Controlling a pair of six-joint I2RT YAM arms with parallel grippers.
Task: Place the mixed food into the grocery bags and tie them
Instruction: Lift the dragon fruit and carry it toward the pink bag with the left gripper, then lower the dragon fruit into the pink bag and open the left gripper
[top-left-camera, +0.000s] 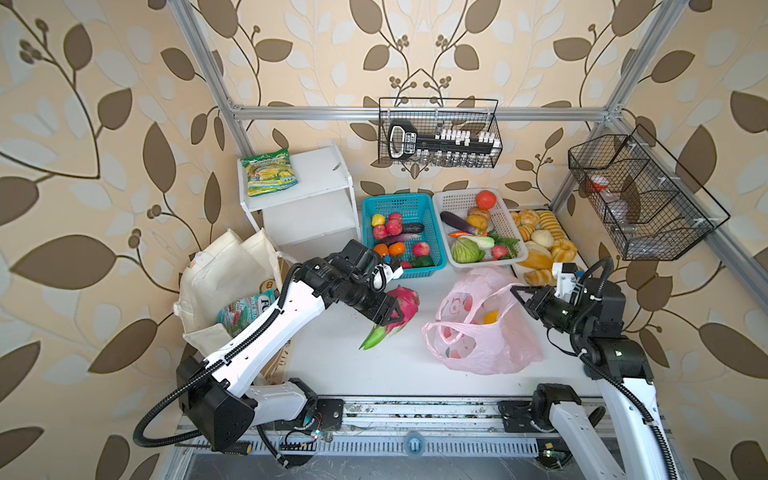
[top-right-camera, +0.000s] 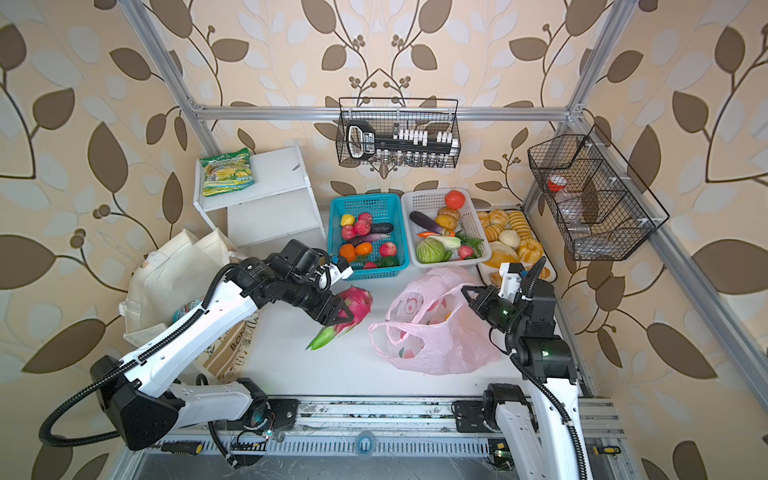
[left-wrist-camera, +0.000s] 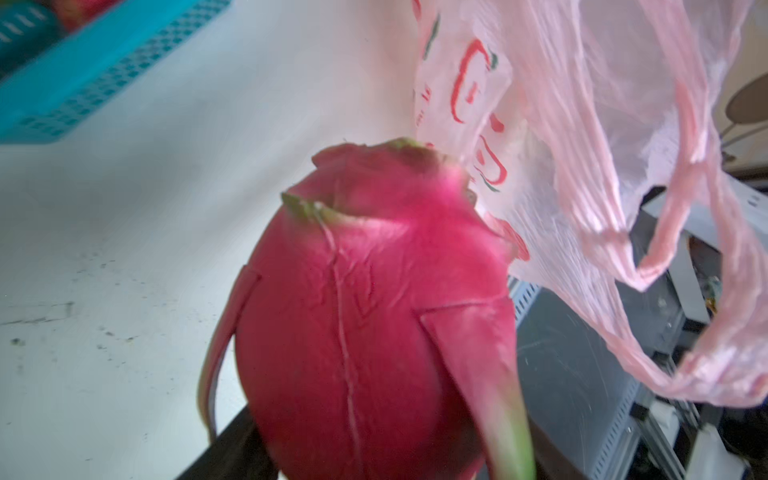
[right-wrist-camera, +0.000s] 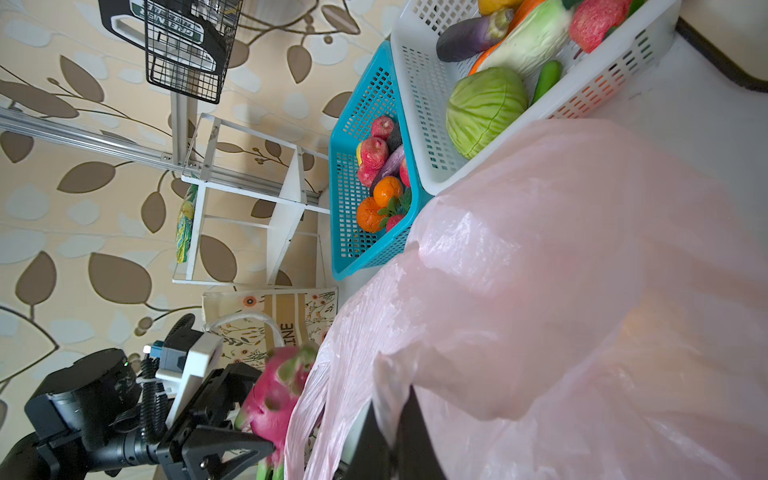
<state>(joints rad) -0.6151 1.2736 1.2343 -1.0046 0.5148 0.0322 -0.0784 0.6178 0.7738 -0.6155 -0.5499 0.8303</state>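
The magenta toy dragon fruit (top-left-camera: 409, 297) was grasped in the left gripper (top-left-camera: 398, 311); the thin pink plastic bag (top-left-camera: 490, 345), pinched by the right gripper (top-left-camera: 516, 292), lay just to the right.

Both arms are built from white shell links and black joint housings. Along the left arm (top-left-camera: 266, 332) lies a black ribbed cable chain with small dark screw holes beside it. The right arm (top-left-camera: 623, 411) carries a corrugated black hose fixed by white ties, and small green lights. A white camera block (top-left-camera: 564, 278) with a blue plug sits at the wrist. The left gripper (top-left-camera: 398, 312) has black triangular fingers (right-wrist-camera: 232, 449).
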